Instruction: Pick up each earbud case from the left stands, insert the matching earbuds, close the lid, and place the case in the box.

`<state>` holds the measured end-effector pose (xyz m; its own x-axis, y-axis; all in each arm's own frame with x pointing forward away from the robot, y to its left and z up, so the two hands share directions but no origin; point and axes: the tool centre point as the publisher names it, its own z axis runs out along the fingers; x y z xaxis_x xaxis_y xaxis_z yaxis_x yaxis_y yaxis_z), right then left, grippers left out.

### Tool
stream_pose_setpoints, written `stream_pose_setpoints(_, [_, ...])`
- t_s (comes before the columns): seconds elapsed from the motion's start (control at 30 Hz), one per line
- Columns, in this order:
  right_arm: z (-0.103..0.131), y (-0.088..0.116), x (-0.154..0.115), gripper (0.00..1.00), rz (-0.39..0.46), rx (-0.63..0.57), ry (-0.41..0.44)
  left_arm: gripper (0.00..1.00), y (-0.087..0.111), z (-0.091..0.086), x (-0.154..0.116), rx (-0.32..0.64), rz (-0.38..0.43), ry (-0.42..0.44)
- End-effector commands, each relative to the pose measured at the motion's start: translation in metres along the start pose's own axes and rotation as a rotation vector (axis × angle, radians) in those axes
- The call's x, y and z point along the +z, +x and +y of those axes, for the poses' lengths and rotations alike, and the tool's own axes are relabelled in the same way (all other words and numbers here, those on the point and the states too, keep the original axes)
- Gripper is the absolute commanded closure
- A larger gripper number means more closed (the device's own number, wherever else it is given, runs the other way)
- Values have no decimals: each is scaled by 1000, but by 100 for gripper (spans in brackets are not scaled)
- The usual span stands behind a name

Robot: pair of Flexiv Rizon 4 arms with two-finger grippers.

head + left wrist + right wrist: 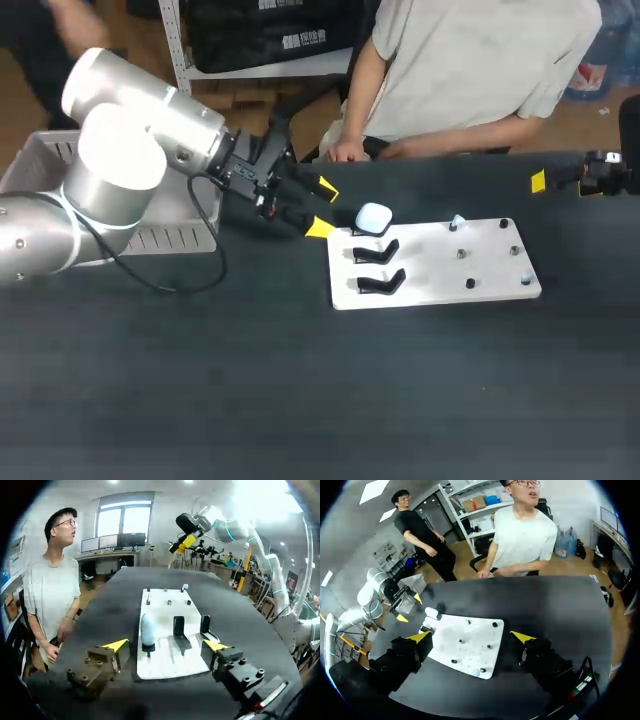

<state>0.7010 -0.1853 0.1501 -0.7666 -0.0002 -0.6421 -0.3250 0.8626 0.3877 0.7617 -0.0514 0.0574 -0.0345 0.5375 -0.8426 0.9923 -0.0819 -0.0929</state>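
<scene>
The pale blue earbud case (373,217) stands on end on the rearmost stand (146,647) at the left side of the white plate (430,270). Its long axis is upright and its rounded end is up. The two empty stands (378,252) lie just beside it, nearer the robot. The left gripper (322,208) sits near the plate's left edge with its fingers spread wide. The case is ahead of them and untouched, and nothing is held. The right gripper (470,637) is at the table's right, well apart from the plate, with its fingers also wide apart and empty.
</scene>
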Motion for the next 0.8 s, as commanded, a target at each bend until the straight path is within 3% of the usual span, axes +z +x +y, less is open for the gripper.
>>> stream_pose_setpoints(0.03, [-1,0,0,0,0,-1,-1,22,0,11,11,-2,-10,13])
stream_pose_setpoints(0.13, [-1,0,0,0,0,-1,-1,26,-1,13,16,8,-19,10])
stream_pose_setpoints(0.23, [-1,0,0,0,0,-1,-1,46,-1,15,21,4,-32,13])
stream_pose_setpoints(0.53, [-1,0,0,0,0,-1,-1,46,3,12,31,8,-55,13])
stream_pose_setpoints(0.8, [-1,0,0,0,0,-1,-1,51,6,21,40,10,-69,-1])
